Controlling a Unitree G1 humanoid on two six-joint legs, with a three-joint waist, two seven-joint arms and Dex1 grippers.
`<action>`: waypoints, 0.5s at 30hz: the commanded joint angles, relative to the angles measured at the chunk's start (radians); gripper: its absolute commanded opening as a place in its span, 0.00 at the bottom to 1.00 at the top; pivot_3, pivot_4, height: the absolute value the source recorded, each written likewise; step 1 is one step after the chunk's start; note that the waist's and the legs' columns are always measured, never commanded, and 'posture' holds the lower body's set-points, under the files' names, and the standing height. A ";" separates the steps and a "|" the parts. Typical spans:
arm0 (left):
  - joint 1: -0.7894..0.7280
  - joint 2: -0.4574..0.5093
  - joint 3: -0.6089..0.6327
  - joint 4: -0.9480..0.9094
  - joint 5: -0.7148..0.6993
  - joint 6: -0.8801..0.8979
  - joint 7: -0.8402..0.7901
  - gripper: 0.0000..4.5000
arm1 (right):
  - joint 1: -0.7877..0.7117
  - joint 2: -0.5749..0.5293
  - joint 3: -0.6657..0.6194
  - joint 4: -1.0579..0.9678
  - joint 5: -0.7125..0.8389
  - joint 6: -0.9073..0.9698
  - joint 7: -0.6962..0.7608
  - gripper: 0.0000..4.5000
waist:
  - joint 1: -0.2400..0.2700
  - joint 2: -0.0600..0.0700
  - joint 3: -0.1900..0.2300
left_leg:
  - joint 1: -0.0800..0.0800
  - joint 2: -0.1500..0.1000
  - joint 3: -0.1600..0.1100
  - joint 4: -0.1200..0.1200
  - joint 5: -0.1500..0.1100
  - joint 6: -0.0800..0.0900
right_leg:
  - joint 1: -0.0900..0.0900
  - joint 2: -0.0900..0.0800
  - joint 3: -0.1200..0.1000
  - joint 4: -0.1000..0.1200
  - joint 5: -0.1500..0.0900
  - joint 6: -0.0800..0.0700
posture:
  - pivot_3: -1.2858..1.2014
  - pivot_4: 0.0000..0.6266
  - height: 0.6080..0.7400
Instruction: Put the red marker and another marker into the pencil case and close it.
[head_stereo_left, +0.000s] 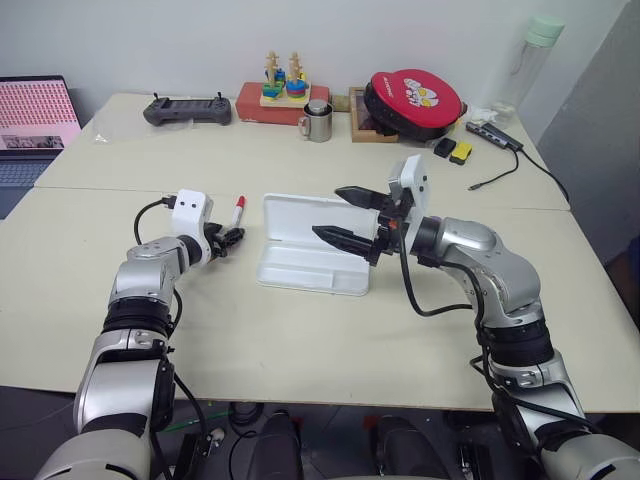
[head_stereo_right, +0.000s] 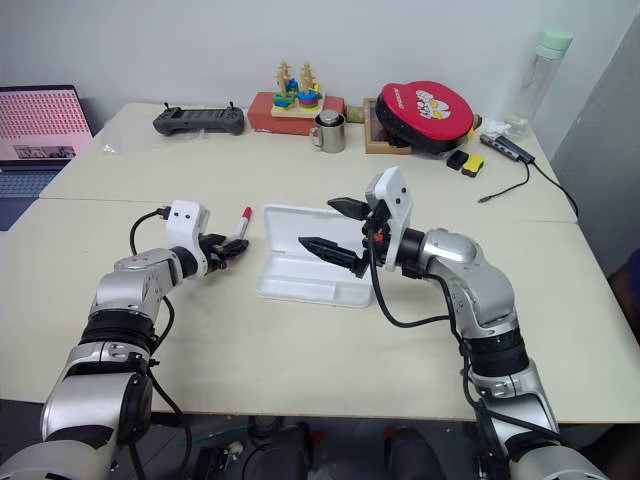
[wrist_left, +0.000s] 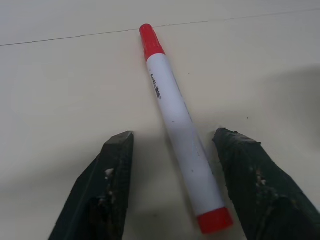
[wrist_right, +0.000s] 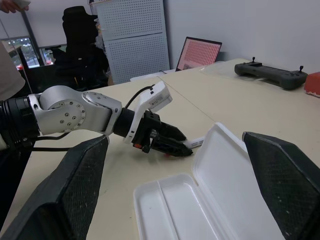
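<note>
- Open pencil case (head_stereo_right: 300, 262) mid-table, lid toward 12 o'clock.
- Red marker (head_stereo_right: 241, 222) at its 9 o'clock, left gripper (head_stereo_right: 232, 249) straddling.
- Right gripper (head_stereo_right: 334, 228) spread above case.

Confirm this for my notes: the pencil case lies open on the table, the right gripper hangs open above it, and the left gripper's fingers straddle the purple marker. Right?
One slip: the marker between the left gripper's fingers is the red marker, white-barrelled with red ends, not purple; the left wrist view shows it. The pencil case does lie open, with the right gripper open above it.
</note>
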 joint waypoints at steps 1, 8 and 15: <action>0.018 -0.009 -0.008 0.037 0.022 0.017 0.011 0.42 | -0.037 -0.006 -0.024 -0.035 0.026 -0.018 -0.003 1.00 | 0.000 0.000 0.000 | 0.000 0.000 0.000 0.000 0.000 0.000 | 0.000 0.000 0.000 0.000 0.000 0.000 | 0.52 0.24 1.00; -0.006 -0.014 0.024 0.085 0.020 -0.020 0.045 0.17 | -0.040 -0.015 -0.023 -0.040 0.040 -0.016 -0.008 1.00 | 0.000 0.000 0.000 | 0.000 0.000 0.000 0.000 0.000 0.000 | 0.000 0.000 0.000 0.000 0.000 0.000 | 0.52 0.24 1.00; -0.012 -0.026 0.054 0.122 0.020 -0.085 0.083 0.10 | -0.052 -0.027 -0.033 -0.037 0.048 -0.017 -0.008 1.00 | -0.001 0.000 0.000 | 0.002 0.000 0.000 0.000 0.000 0.000 | 0.000 0.000 0.000 0.002 0.000 0.000 | 0.52 0.24 1.00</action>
